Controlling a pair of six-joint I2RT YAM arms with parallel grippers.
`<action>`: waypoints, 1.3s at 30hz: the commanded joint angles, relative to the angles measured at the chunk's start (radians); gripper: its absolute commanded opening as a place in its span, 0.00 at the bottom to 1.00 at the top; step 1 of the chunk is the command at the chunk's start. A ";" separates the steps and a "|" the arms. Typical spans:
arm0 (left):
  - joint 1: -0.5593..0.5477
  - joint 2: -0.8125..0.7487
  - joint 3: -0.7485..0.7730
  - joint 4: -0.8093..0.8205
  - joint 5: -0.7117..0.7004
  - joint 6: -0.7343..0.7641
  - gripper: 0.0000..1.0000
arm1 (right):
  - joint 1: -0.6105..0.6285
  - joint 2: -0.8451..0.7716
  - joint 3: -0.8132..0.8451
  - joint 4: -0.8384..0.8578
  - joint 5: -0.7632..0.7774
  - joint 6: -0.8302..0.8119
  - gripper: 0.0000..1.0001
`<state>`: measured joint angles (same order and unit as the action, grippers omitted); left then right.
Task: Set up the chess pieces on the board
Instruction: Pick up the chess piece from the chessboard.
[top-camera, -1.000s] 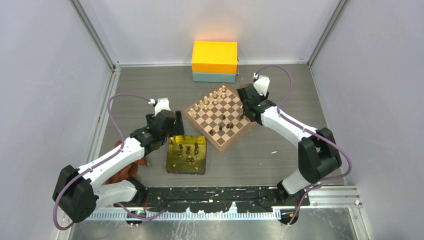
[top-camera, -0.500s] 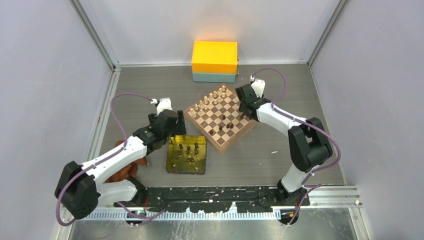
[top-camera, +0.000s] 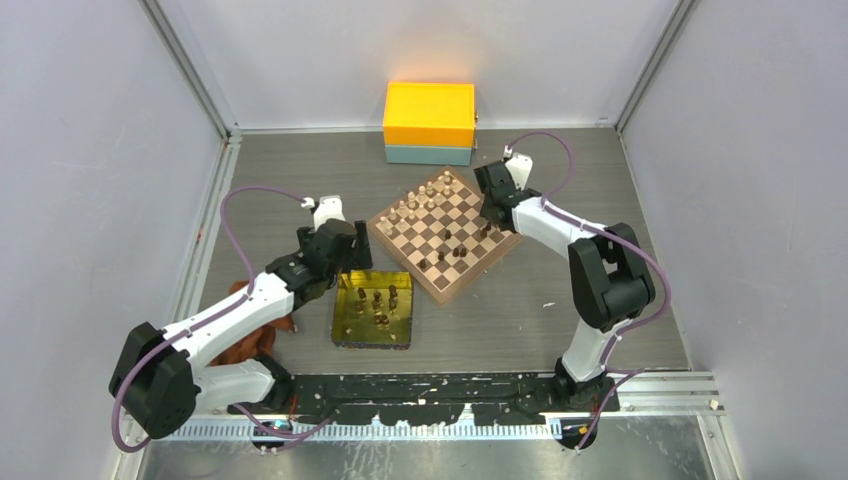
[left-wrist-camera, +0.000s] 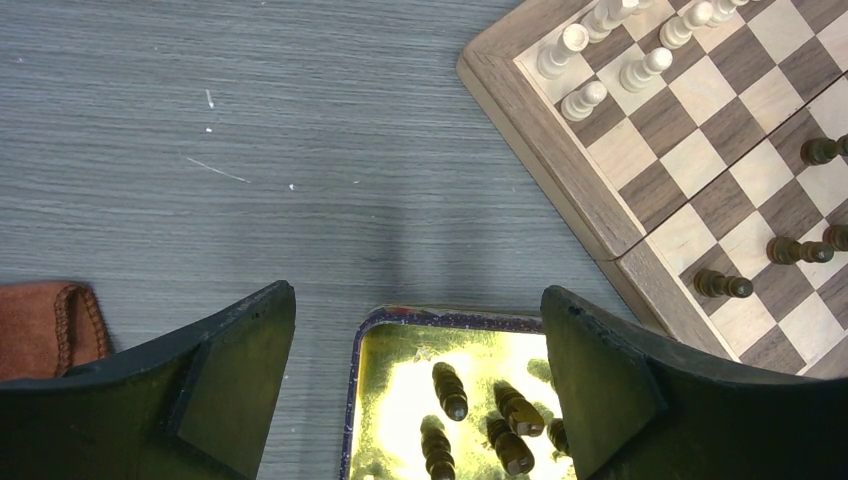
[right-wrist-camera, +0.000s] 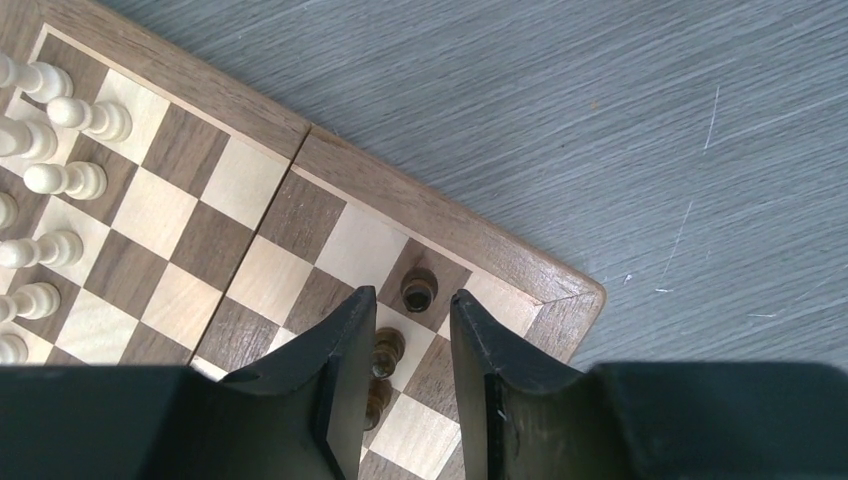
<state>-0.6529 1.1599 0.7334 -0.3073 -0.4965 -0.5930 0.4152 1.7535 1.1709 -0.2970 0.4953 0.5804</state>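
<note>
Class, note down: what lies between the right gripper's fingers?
In the right wrist view, a dark chess piece stands on the board between the right gripper's open jaws, close to one finger; a second piece sits just past the fingertips.

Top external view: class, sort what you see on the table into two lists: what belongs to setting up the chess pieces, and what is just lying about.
Belongs to the job:
- dark-brown chess pieces
- wooden chessboard
- gold tray holding the pieces not yet placed

Just lying about:
- orange box on its teal base
- brown leather pouch
</note>
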 joint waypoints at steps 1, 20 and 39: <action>-0.003 -0.017 0.000 0.051 -0.023 0.010 0.93 | -0.012 0.011 0.044 0.027 -0.010 0.021 0.39; -0.003 0.015 0.004 0.054 -0.032 0.005 0.92 | -0.043 0.050 0.036 0.050 -0.055 0.031 0.30; -0.003 0.009 0.003 0.040 -0.039 0.000 0.92 | -0.043 0.050 0.038 0.041 -0.077 0.043 0.14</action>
<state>-0.6529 1.1759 0.7334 -0.3035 -0.5049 -0.5926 0.3756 1.8133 1.1717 -0.2779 0.4232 0.6044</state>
